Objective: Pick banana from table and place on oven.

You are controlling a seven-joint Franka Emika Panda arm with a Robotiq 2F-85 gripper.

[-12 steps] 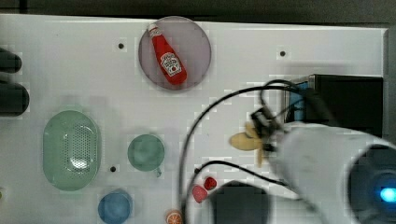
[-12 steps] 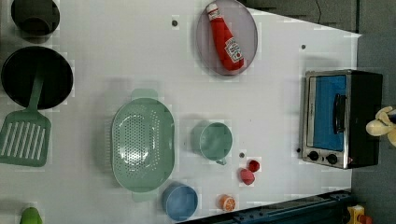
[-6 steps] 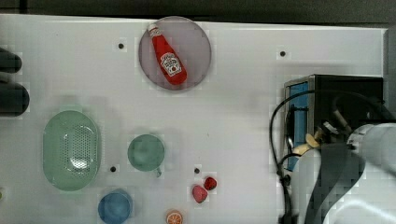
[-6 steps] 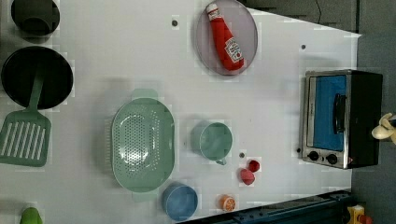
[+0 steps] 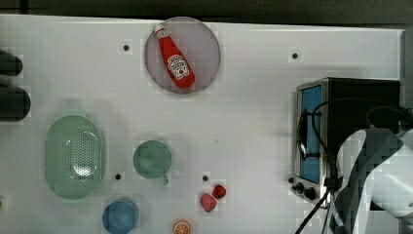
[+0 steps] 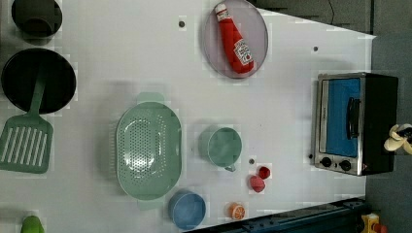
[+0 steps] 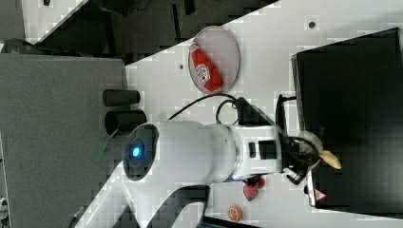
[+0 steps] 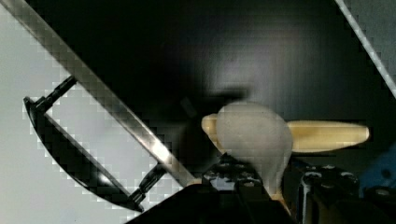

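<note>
Banana [image 7: 327, 156] pinched in the gripper [image 7: 311, 159], jaws clamped on it near one end, cream tip jutting out over the black top of the toaster oven [image 7: 354, 114]. In the wrist view, banana [image 8: 289, 135] hanging above the dark oven top [image 8: 224, 56], with the silver front edge and door handle off to one side. Seen from the left view, banana [image 6: 398, 141] held just past the oven [image 6: 357, 124] on the left view's right, clear of the white surface [image 6: 145, 58].

Judged as the carry stage nearly done, lowering and release not yet made.

Possible trouble from here:
- Release from too high: a curved, light toy fruit likely to bounce or roll on the smooth black top and drop off an edge.
- Release too near the front edge: banana sits close to the silver frame in the right view, so a tumble down past the glass door looks plausible.
- Grip near one end only: possible swing or slip on the way down.
- Descent too deep: gripper or cables knocking the oven and shifting it.

Farther out on the surface, well apart from the action: two strawberries [image 5: 213, 196], orange slice [image 5: 182, 227], green cup [image 5: 152, 159], blue bowl [image 5: 120, 216], green colander [image 5: 74, 156], and ketchup bottle [image 5: 174, 63] lying on a round plate [image 5: 204, 41].
</note>
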